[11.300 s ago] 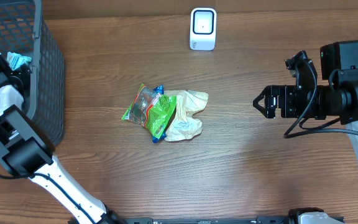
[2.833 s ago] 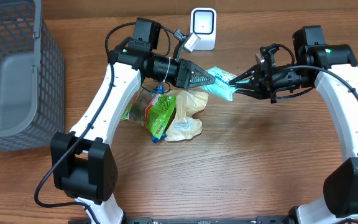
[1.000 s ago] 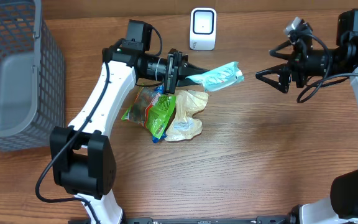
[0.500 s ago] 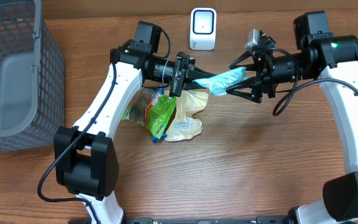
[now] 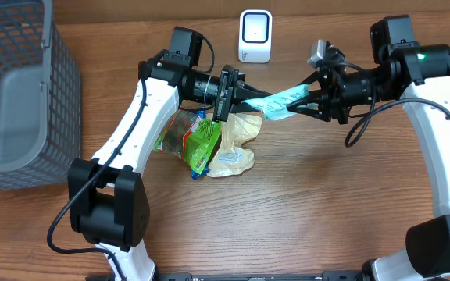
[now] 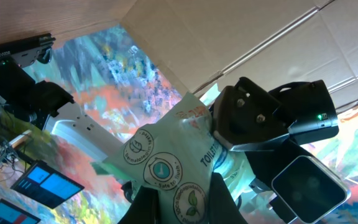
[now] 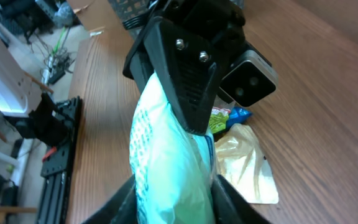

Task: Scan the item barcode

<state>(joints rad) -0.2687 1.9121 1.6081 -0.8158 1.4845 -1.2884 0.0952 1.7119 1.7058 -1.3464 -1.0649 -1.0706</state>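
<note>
One teal packet (image 5: 283,100); one scanner (image 5: 255,35) (white)

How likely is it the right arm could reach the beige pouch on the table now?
Probably not yet: the right gripper is closing on one end of the teal packet, which the left gripper holds by the other end near the beige pouch. It would have to back off first.

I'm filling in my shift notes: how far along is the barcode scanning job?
Done: the teal packet is off the table, clamped in the left tool. In hand: the right tool is closing on its other end. Left: the packet is not yet presented to the white scanner, and the green packet and beige pouch lie on the table.
</note>
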